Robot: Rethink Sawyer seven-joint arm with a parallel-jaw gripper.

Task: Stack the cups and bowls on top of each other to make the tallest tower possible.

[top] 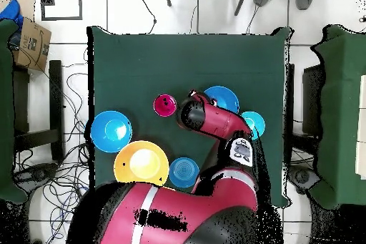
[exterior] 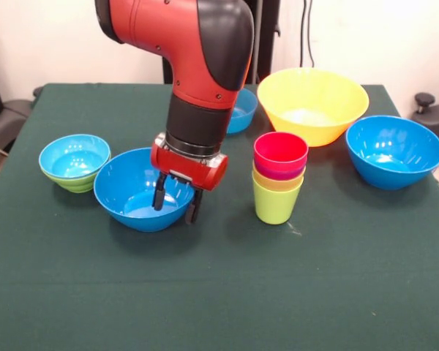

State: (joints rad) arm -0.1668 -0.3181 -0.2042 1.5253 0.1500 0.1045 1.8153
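My gripper [exterior: 176,202] hangs low over the right rim of a large blue bowl [exterior: 135,191]. It looks open, with one finger [exterior: 159,196] inside the bowl and the other outside the rim. The bowl rests on the table. Right of it stands a nested stack of cups [exterior: 279,179]: red on top, then purple, yellow and lime green. A blue bowl [exterior: 74,155] sits nested in a lime green bowl [exterior: 74,183] at the left. In the overhead view the arm covers the gripper beside the large blue bowl [top: 227,96], and the cups [top: 164,105] show from above.
A very large yellow bowl [exterior: 312,102] stands at the back right and another large blue bowl [exterior: 394,150] at the right. A small blue bowl [exterior: 243,111] is partly hidden behind the arm. All rest on the green table [exterior: 219,292].
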